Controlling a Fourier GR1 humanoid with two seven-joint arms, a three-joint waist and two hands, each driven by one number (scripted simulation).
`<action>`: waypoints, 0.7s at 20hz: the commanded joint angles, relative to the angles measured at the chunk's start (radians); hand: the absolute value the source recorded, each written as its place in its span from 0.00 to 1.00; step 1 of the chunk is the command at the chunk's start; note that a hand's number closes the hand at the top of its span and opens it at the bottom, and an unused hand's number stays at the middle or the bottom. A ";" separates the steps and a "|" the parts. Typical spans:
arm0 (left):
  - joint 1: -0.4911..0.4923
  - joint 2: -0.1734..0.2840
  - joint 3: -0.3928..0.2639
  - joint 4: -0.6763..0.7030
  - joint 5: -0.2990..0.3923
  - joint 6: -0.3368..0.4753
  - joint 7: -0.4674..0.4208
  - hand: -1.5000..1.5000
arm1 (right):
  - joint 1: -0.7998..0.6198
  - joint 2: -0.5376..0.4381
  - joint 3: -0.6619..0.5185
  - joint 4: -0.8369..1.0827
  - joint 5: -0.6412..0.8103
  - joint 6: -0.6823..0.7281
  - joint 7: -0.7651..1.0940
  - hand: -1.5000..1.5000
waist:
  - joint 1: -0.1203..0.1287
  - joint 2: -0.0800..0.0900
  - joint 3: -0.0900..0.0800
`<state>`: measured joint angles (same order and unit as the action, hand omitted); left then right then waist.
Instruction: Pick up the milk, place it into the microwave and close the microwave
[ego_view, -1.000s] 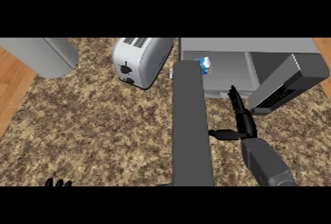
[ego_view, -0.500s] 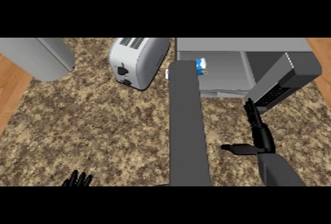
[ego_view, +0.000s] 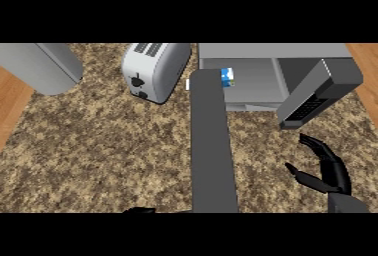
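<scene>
Since a moment ago our right hand (ego_view: 328, 172) has drawn back, fingers relaxed, empty. Blue-and-white milk carton (ego_view: 227, 77) sits inside the grey microwave (ego_view: 255, 85); its long open door (ego_view: 212, 150) stands left of that hand.

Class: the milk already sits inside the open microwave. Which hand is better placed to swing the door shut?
Probably the left hand: it is on the outer side of the microwave door. The left hand barely shows at the lower edge.
</scene>
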<state>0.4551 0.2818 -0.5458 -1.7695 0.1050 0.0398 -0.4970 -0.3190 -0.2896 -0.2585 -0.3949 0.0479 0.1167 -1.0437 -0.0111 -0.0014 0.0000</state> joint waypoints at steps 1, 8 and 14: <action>-0.142 -0.054 -0.021 0.082 -0.085 0.028 0.059 1.00 | 0.082 -0.037 -0.018 -0.034 -0.037 0.108 -0.089 0.00 | -0.002 0.001 0.000; -0.226 -0.154 -0.029 0.161 -0.116 0.075 0.142 1.00 | 0.142 -0.138 -0.063 -0.102 -0.131 0.223 -0.023 0.00 | 0.004 0.001 0.000; -0.441 -0.233 0.022 0.415 -0.175 0.075 0.110 1.00 | 0.147 -0.222 -0.082 -0.063 -0.160 0.294 -0.026 0.00 | 0.000 0.005 0.001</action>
<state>0.1306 0.0870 -0.5544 -1.4898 -0.0410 0.1161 -0.3870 -0.1889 -0.4566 -0.3240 -0.4700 -0.0842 0.2436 -0.9849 -0.0073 0.0010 0.0014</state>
